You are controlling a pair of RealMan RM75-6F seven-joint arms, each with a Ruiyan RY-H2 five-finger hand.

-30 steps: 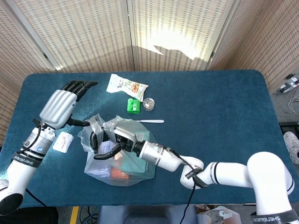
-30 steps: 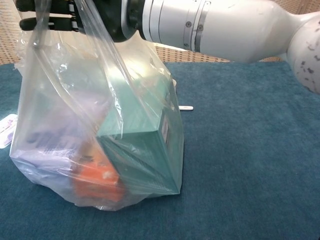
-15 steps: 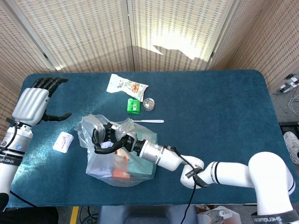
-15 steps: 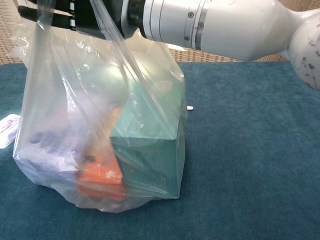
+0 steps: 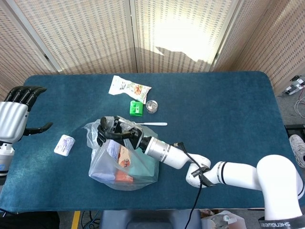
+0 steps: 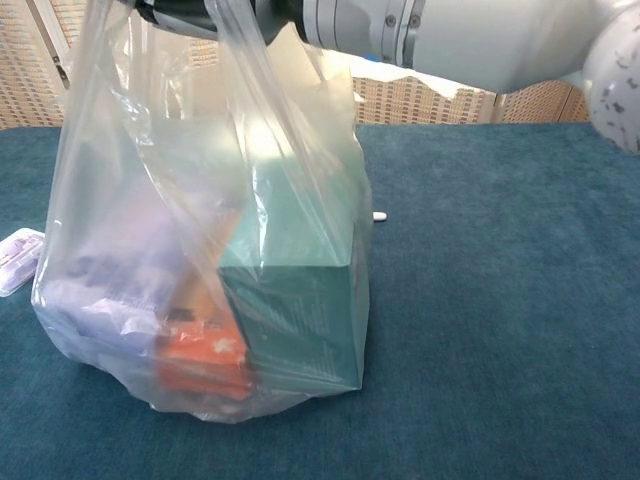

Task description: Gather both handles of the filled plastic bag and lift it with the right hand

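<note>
- Your plastic bag (image 5: 121, 160) sits left of centre in the lower half of the head view, on the table (image 5: 228, 105), and it fills the left half of the chest view (image 6: 200, 250). A teal box (image 6: 295, 310) and an orange packet (image 6: 200, 365) show through the film.
- Your right hand (image 5: 112, 131) is at the bag's top, its dark fingers (image 5: 102, 133) clenched around the gathered handles (image 6: 235, 45), which rise taut out of the top of the chest view.
- Whether the bag's bottom has left the cloth, you cannot tell from either view.
- Your left hand (image 5: 14, 117) is at the far left edge of the head view, holding nothing, with its fingers curved but apart and the thumb held out.
- Since half a second ago, your right hand has moved up the frame with the handles, and the bag stands taller and narrower. Your left hand has drawn further toward the left edge.
- Near the bag lie a small white packet (image 5: 64, 144) to its left, and a snack pouch (image 5: 128, 88), a green box (image 5: 136, 108), a small clear cup (image 5: 152, 106) and a white spoon (image 5: 153, 124) above it.
</note>
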